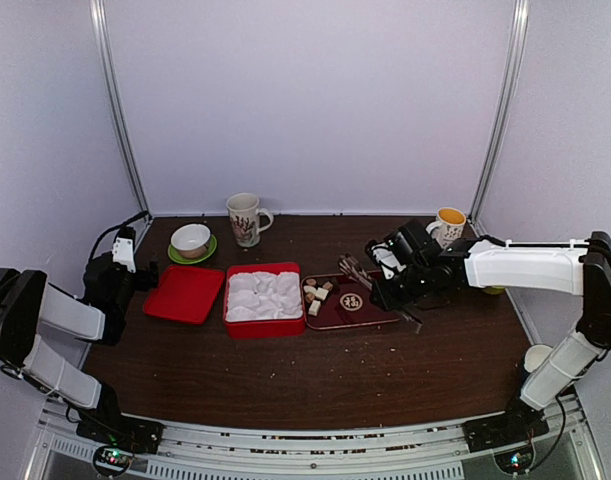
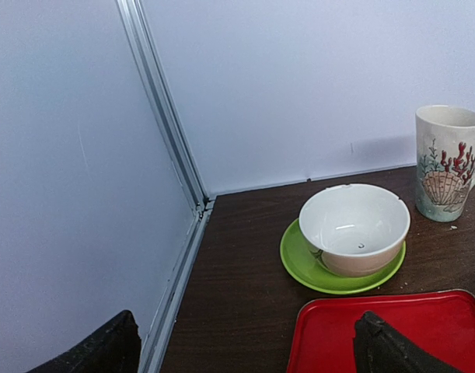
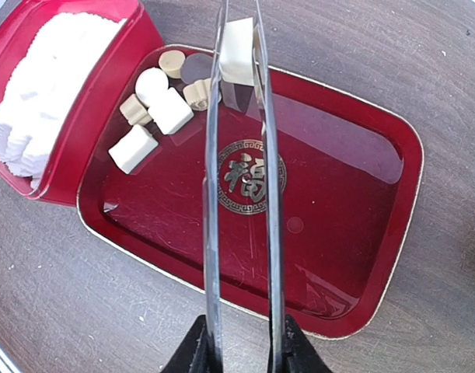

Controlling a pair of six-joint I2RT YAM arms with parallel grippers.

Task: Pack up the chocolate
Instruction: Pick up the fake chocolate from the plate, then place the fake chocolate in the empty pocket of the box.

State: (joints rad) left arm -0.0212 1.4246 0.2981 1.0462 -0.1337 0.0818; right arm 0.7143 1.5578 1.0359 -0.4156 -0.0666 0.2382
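Observation:
Several small cream-white and tan chocolate pieces (image 3: 169,110) lie in the far left corner of a dark red tray (image 3: 338,194) with a gold emblem. My right gripper (image 3: 241,342) is shut on metal tongs (image 3: 268,194). The tong tips pinch one cream-white chocolate cube (image 3: 237,50) above that corner. From above, the right gripper (image 1: 390,280) hovers over the tray (image 1: 370,312), with the loose pieces (image 1: 317,295) at its left end. The red box (image 1: 263,320) with a white moulded insert stands just left of the tray. My left gripper (image 2: 245,350) is open and empty beside the red lid (image 2: 338,334).
A white bowl (image 2: 354,225) on a green saucer (image 2: 299,260) and a shell-patterned mug (image 2: 447,163) stand at the back left. An orange-lined mug (image 1: 449,224) stands at the back right. A white cup (image 1: 537,357) sits by the right arm. White walls close in the back and both sides.

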